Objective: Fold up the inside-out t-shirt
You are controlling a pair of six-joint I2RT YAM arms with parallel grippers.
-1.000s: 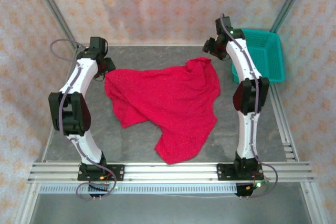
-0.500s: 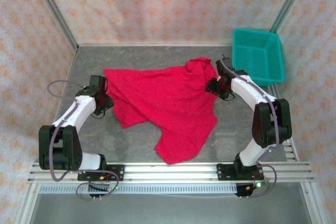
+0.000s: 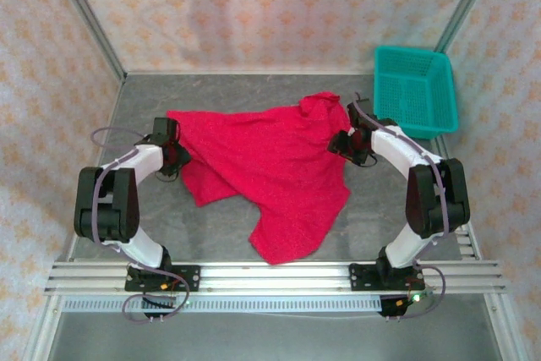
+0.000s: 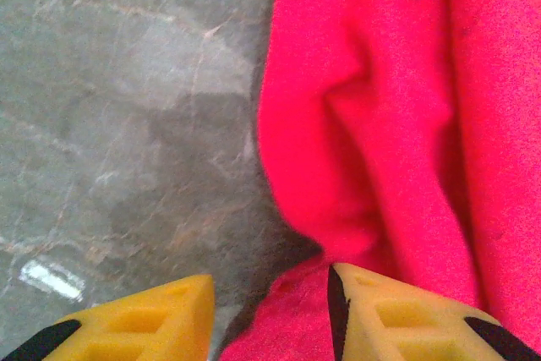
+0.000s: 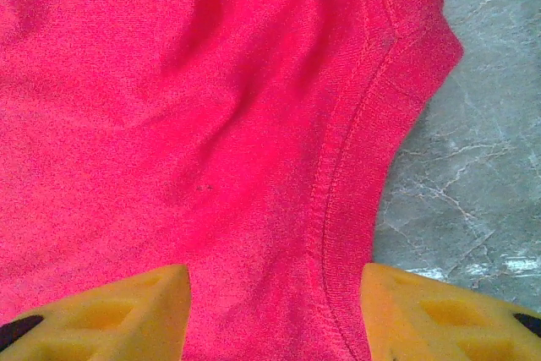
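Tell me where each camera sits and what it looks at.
Top camera: above and behind, looking down on table, t-shirt, basket; left arm and right arm show.
Left wrist: on the left arm, facing down at the t-shirt's edge; left jaws show.
Right wrist: on the right arm, facing down at a stitched hem; right jaws show.
All share the t-shirt.

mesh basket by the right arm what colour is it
Teal; the plastic mesh basket shows best in the top external view.
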